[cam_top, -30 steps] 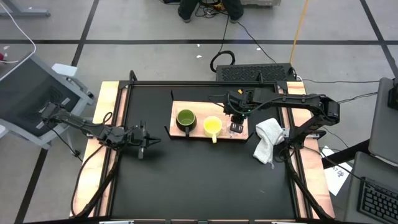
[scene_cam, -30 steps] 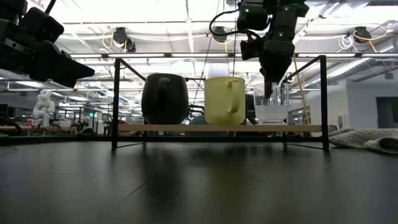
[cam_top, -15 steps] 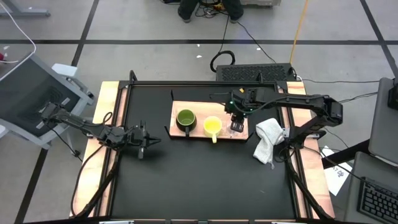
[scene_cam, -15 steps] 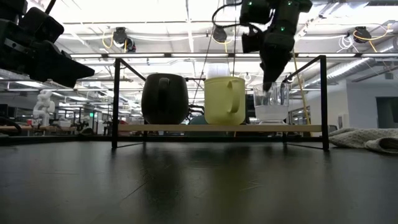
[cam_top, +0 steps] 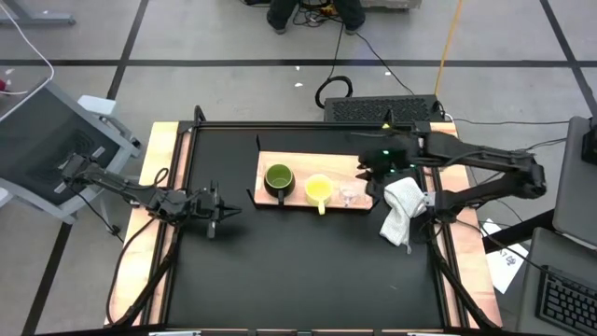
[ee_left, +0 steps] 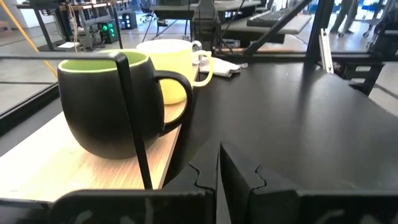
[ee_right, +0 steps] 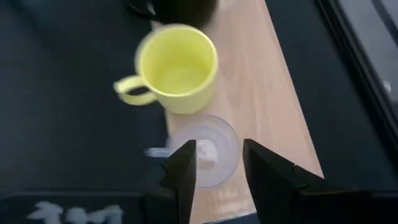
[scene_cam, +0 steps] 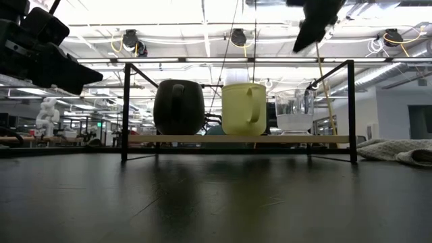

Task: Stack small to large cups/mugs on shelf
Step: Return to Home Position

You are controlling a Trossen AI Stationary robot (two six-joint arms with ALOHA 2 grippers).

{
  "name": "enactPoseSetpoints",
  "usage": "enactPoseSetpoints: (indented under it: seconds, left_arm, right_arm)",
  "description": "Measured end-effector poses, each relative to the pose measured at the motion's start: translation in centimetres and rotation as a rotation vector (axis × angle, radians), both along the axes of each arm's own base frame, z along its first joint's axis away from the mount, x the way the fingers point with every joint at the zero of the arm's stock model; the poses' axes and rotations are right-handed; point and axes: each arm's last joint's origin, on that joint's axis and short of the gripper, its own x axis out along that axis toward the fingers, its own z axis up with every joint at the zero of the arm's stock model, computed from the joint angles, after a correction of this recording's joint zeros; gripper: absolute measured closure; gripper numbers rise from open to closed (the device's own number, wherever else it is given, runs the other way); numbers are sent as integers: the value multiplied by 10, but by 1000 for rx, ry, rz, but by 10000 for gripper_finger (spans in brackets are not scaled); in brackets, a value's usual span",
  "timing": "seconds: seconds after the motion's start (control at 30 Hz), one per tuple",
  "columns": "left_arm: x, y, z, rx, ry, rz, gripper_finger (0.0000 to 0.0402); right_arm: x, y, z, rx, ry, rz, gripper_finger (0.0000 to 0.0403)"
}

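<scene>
The green mug (cam_top: 278, 177), yellow mug (cam_top: 319, 189) and clear cup (cam_top: 351, 196) stand in a row along the shelf (cam_top: 300, 161), following its left–right long axis. Both mug handles point toward the table (cam_top: 308, 261) front. The right gripper (ee_right: 217, 149) — spread, empty — hangs above the shelf's right end; the left gripper (cam_top: 216, 211) sits closed, left of the shelf.

Three cups stand upright, side by side in a row on the shelf (cam_top: 308, 161), a flat light-brown wooden board with thin black metal at its corners. The dark olive-green mug (cam_top: 279, 177), round-bellied and largest, is at one end. The bright yellow mug (cam_top: 319, 189) stands in the middle, just beside it. The small clear cup (cam_top: 351, 195) stands at the other end.
</scene>
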Motion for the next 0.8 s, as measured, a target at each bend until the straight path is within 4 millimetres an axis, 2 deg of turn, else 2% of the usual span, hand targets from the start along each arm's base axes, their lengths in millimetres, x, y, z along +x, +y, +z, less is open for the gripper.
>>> enactPoseSetpoints:
  seconds: [0.2, 0.4, 0.8]
  left_arm:
    - [0, 0, 1, -15, -14, 1, 382]
    - [0, 0, 1, -16, -14, 2, 382]
    - [0, 0, 1, -19, -14, 2, 382]
  right_arm:
    - [-20, 20, 21, -23, -128, 79, 332]
    - [-32, 33, 32, -44, -202, 115, 397]
    - [-33, 38, 33, -40, -206, 136, 402]
